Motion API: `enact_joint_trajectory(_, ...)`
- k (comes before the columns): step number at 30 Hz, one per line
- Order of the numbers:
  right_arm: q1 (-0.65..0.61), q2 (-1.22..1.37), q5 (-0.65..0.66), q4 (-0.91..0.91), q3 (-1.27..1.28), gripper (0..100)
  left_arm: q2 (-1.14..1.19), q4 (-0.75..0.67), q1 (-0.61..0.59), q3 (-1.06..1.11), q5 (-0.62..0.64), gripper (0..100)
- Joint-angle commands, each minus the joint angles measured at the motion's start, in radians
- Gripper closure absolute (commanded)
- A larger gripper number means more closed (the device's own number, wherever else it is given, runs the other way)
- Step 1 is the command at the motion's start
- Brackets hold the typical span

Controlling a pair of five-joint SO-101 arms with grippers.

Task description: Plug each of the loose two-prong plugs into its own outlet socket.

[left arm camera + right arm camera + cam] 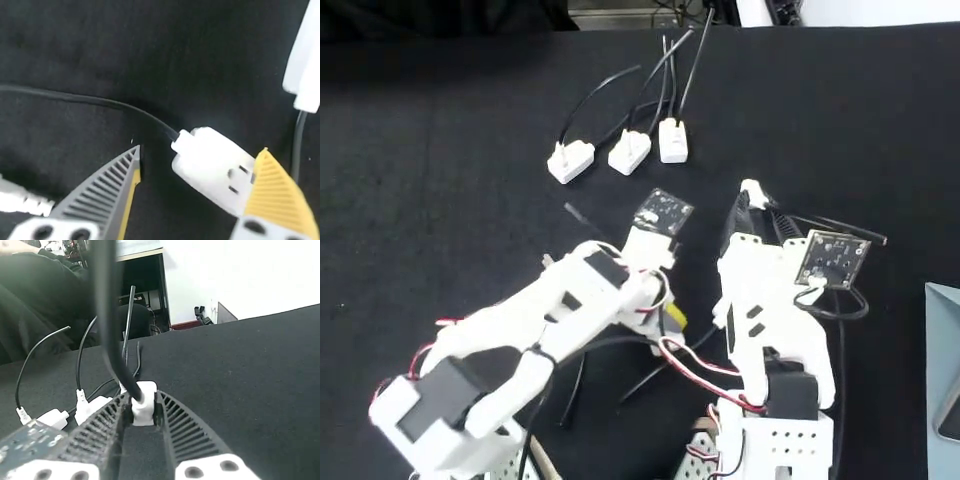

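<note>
Black cloth table (440,120), two arms side by side.

Right gripper (142,400): jaws closed tight on a small white plug (143,410), pinched on both sides. Its black cord (107,315) rises from the plug's back, straight past the lens. From above, this gripper points toward the far edge.

Left gripper (200,150): jaws spread wide, grey finger (117,175) on one side and yellow finger (272,185) on the other. A white connector (210,167) lies on the cloth between them, against the yellow finger and apart from the grey one. There are two dark marks on its face, slots or prongs, hard to say which. Its thin cord (75,97) trails off past the grey fingertip. A second white body (304,60) sits near, beyond the yellow finger.

Far side: three white cord ends in a close row, one (570,160), two (629,151), three (673,140), their cords fanning toward the far edge. The left arm's camera board (663,212) stands just before the row.

Loose black cords (650,375) run under the left arm. Pale blue object (942,350) at the table's right edge.
</note>
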Motion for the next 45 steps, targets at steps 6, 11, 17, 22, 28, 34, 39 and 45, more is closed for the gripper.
enact_joint_trajectory(6, 0.005, -0.013, -0.005, -0.021, -0.058, 98.5, 0.052, 0.009, 0.01, -0.025, -0.005, 66)
enact_joint_trajectory(11, 0.005, -0.013, -0.005, -0.021, -0.056, 98.5, 0.051, 0.055, 0.01, -0.024, -0.005, 68)
enact_joint_trajectory(17, 0.005, -0.013, -0.005, -0.021, -0.054, 98.5, 0.051, 0.106, 0.001, -0.07, -0.006, 88)
enact_joint_trajectory(22, 0.005, -0.013, -0.005, -0.021, -0.053, 98.5, 0.049, 0.189, -0.016, -0.134, -0.097, 93)
enact_joint_trajectory(28, 0.005, -0.013, -0.005, -0.021, -0.053, 98.5, 0.049, 0.367, -0.111, -0.28, -0.229, 95)
enact_joint_trajectory(34, 0.005, -0.013, -0.005, -0.021, -0.053, 98.5, 0.058, 0.4, -0.216, -0.325, -0.416, 94)
enact_joint_trajectory(39, 0.005, -0.013, -0.005, -0.021, -0.053, 98.5, 0.04, 0.445, -0.225, -0.335, -0.534, 80)
enact_joint_trajectory(45, 0.003, -0.013, -0.003, -0.021, -0.051, 98.5, -0.055, 0.456, -0.226, -0.341, -0.534, 72)
